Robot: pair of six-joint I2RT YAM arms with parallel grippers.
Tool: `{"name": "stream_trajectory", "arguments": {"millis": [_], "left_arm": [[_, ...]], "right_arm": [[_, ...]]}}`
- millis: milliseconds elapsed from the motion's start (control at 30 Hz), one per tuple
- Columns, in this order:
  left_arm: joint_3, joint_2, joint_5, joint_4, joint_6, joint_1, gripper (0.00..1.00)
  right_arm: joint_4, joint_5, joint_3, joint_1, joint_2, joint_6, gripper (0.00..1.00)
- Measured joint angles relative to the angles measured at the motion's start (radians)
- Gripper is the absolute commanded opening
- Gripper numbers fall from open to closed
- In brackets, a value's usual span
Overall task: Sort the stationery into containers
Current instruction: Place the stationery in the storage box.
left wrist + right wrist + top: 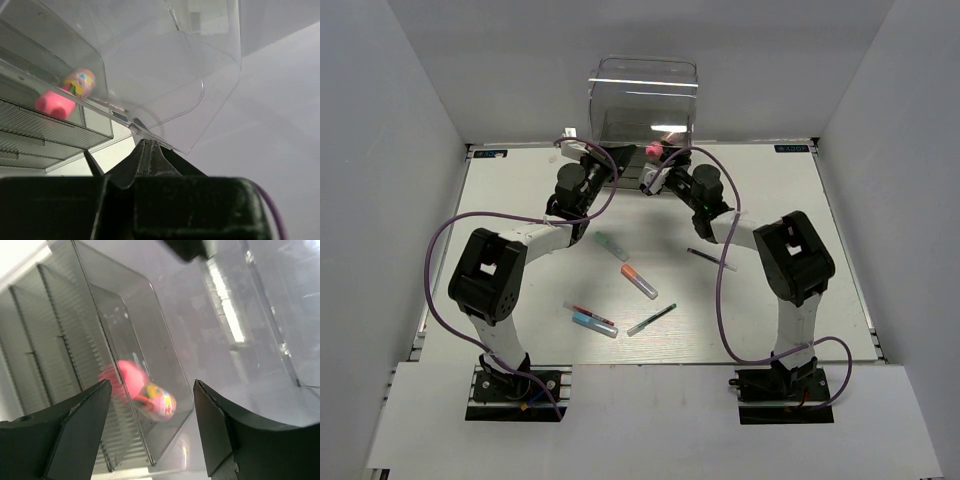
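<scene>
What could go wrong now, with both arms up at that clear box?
The left end effector grips only the thin lip of the drawer, so it might slip, or a skewed pull could shift the clear box. The right end effector hangs open close to the drawer holding the pink marker; withdrawing carelessly, it may knock it.

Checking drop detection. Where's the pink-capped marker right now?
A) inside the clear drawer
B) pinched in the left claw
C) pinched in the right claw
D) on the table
A: both wrist views show the pink-capped marker lying behind the clear wall of the drawer, while the right claw stands open outside that wall.
</scene>
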Motion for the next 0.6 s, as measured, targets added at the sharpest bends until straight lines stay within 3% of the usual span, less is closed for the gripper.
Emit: {"name": "stream_trajectory", "arguments": {"millis": [600], "left_arm": [[0.0,0.0,0.001,-0.007,0.0,0.0,0.0]], "right_arm": [[-0.014,-0.078,-0.176,-0.005,-0.124,0.042,0.74]]}}
